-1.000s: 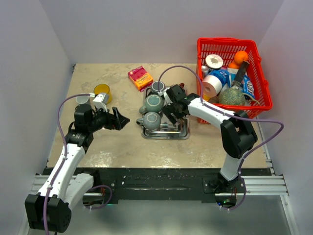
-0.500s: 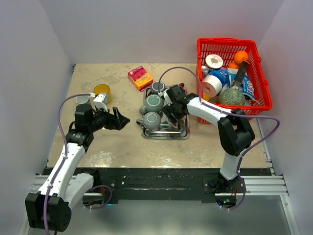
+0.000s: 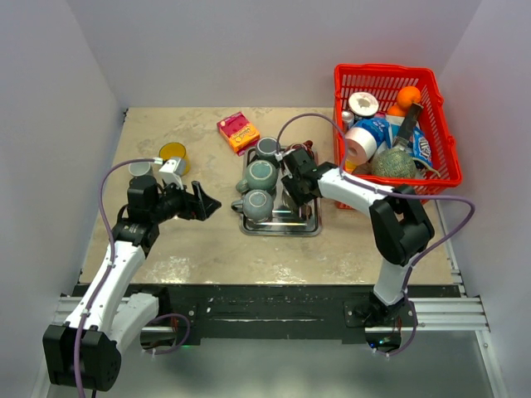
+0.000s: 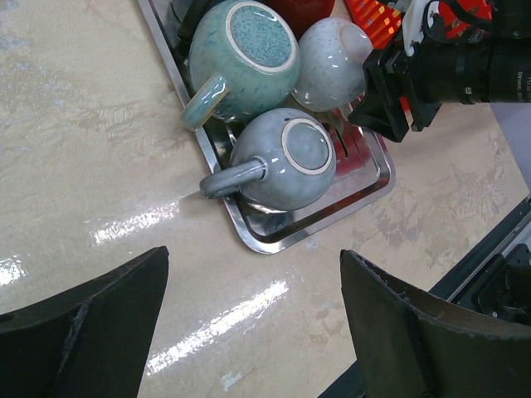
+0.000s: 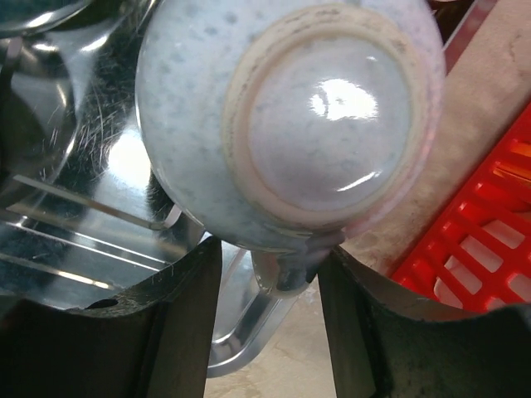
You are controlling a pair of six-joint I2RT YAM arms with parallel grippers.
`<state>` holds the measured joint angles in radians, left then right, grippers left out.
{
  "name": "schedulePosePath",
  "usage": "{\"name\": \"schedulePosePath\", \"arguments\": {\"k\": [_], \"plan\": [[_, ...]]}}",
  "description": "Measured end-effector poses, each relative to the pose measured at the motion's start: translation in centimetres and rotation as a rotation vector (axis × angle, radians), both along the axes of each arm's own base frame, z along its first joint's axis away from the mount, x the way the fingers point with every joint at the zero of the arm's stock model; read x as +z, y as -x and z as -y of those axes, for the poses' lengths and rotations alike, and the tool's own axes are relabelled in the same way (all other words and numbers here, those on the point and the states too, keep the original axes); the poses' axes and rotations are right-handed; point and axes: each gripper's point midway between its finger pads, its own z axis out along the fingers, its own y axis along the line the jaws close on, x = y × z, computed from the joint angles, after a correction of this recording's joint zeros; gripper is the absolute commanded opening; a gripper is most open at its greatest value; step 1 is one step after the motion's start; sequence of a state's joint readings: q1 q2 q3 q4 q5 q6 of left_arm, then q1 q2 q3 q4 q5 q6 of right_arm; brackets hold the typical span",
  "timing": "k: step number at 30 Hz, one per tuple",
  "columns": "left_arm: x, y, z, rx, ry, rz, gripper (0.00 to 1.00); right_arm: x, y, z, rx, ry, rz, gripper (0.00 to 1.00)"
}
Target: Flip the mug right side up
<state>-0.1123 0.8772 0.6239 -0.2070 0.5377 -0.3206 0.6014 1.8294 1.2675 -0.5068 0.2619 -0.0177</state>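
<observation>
A pale speckled mug (image 5: 290,124) lies bottom up at the right side of the steel tray (image 5: 75,215). It also shows in the left wrist view (image 4: 332,62). My right gripper (image 5: 270,257) is open, with its jaws on either side of the mug's handle (image 5: 286,269). In the top view the right gripper (image 3: 294,178) hides this mug. A teal mug (image 3: 260,174) and a grey-blue mug (image 3: 255,203) also sit bottom up on the tray (image 3: 282,230). My left gripper (image 3: 201,201) is open and empty, above the table left of the tray.
A dark grey mug (image 3: 267,148) stands at the tray's far end. A red basket (image 3: 431,116) full of several items is right of the tray, close to the right arm. A pink box (image 3: 238,133) and a yellow cup (image 3: 173,154) lie at the back left.
My right gripper has moved a little lower, toward the pale mug. The left arm has not moved.
</observation>
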Motion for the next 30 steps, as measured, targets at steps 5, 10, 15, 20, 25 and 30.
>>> {"name": "schedulePosePath", "arguments": {"k": [5,10,15,20,25,30], "plan": [[0.0,0.0,0.0,-0.001,0.001,0.0,0.88,1.1,-0.4,0.1,-0.044,-0.023,0.047,0.39],[0.0,0.0,0.0,-0.001,0.001,0.0,0.89,1.8,-0.8,0.1,-0.068,-0.039,0.078,0.27],[0.0,0.0,0.0,-0.001,0.001,0.0,0.88,1.8,-0.9,0.0,-0.075,-0.047,0.082,0.22],[0.0,0.0,0.0,-0.001,0.001,0.0,0.89,1.8,-1.0,-0.1,-0.078,-0.051,0.084,0.0],[0.0,0.1,0.1,-0.005,0.003,0.0,0.89,1.8,-0.9,-0.3,-0.085,-0.067,0.079,0.0],[0.1,0.2,0.3,-0.017,0.01,0.003,0.89,2.7,0.5,-1.3,-0.114,-0.174,0.05,0.0]]}}
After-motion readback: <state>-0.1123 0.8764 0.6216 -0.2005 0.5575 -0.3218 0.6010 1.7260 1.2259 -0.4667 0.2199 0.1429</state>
